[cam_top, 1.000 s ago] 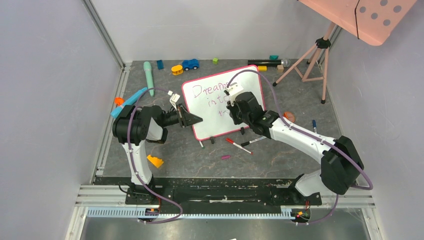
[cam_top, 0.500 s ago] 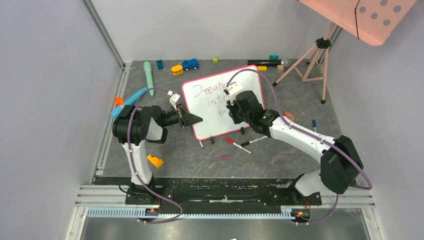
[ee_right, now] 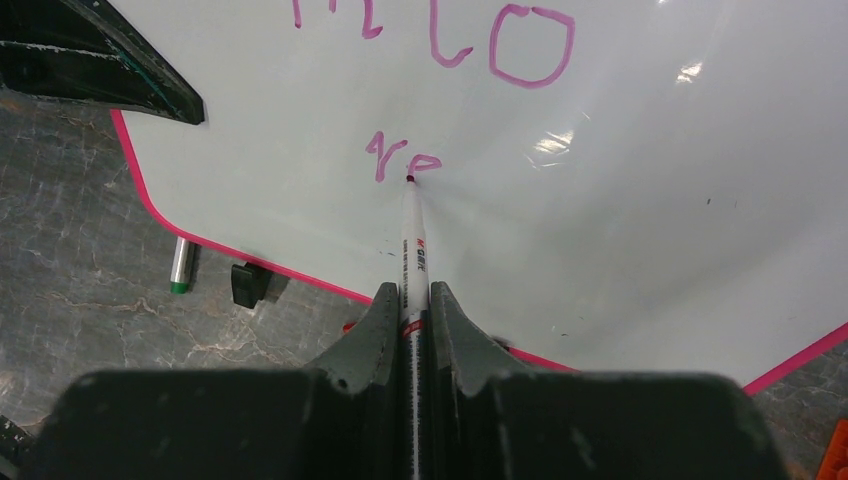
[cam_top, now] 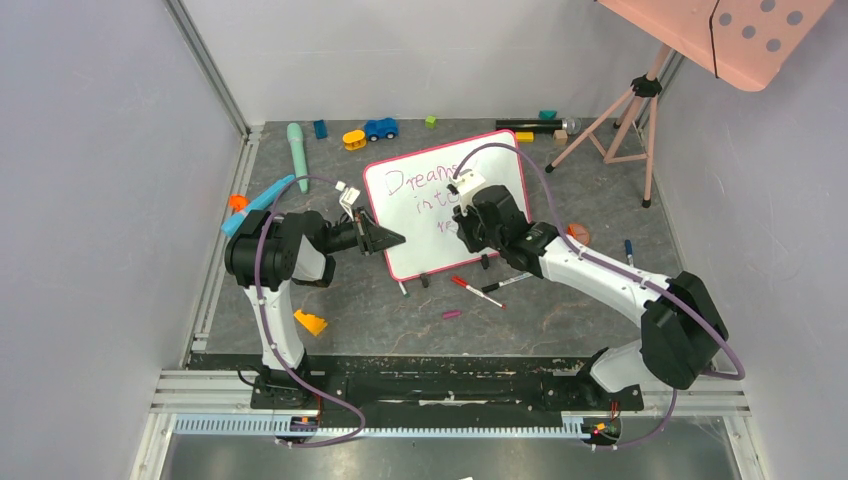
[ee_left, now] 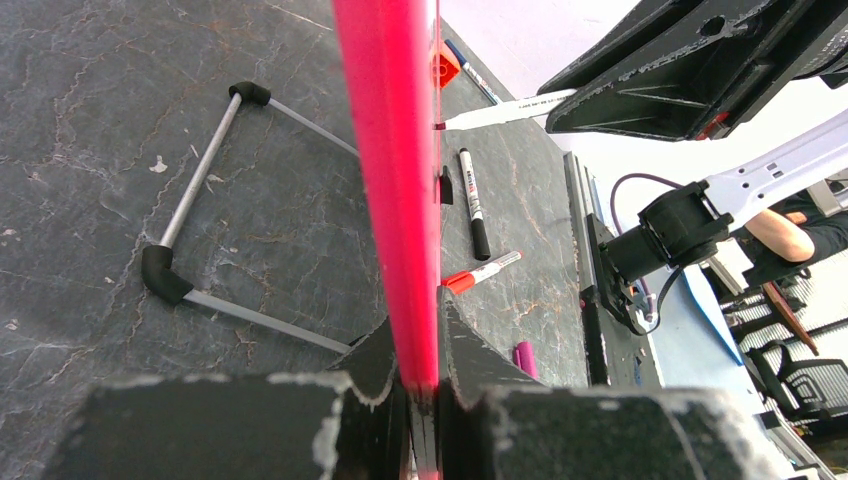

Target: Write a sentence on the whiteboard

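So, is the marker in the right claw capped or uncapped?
Uncapped. In the right wrist view the marker presses its bare tip on the whiteboard at the end of the sentence.

The table (cam_top: 560,310) was a dark grey, marbled slab. Just on the near side of the right hand (cam_top: 460,222) lay a red-capped marker (cam_top: 477,292) and a black-capped marker (cam_top: 507,282), close together, with a small purple cap (cam_top: 452,314) nearer still. Near the left hand (cam_top: 392,240), a green-tipped marker (cam_top: 402,288) lay beside a black clip foot (cam_top: 424,281) of the whiteboard (cam_top: 400,205). An orange wedge (cam_top: 311,322) sat to that hand's near left. A teal stick (cam_top: 297,155), a yellow toy (cam_top: 354,139) and a blue car (cam_top: 380,128) lay well beyond it.
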You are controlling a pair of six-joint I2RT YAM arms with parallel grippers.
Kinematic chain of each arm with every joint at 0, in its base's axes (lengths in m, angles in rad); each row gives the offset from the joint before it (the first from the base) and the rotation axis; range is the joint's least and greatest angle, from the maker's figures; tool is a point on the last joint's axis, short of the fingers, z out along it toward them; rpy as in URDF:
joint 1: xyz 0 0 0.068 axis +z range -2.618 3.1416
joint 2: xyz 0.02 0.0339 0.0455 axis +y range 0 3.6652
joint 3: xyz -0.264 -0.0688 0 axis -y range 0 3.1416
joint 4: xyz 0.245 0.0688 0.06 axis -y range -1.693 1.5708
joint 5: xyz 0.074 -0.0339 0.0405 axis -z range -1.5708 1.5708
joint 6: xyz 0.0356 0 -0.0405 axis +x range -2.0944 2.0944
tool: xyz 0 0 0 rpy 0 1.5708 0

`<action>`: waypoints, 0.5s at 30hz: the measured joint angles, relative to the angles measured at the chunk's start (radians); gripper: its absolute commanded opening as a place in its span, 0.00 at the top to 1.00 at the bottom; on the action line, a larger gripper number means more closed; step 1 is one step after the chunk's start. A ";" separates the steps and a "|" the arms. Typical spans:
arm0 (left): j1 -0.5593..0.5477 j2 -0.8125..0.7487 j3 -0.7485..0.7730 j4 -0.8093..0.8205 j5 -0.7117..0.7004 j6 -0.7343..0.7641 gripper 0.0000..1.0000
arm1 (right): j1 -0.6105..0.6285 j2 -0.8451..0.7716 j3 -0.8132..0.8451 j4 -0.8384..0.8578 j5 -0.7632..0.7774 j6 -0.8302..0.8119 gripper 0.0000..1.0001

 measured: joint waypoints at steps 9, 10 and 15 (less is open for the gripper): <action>0.000 0.000 0.000 0.000 0.000 0.000 0.98 | -0.002 -0.008 0.000 -0.019 0.019 0.000 1.00; 0.000 0.000 0.000 0.000 0.001 0.000 0.98 | -0.004 -0.011 0.000 -0.023 0.021 0.000 1.00; 0.000 0.000 0.000 0.001 0.001 0.000 0.98 | -0.015 -0.039 0.000 -0.025 0.027 0.000 1.00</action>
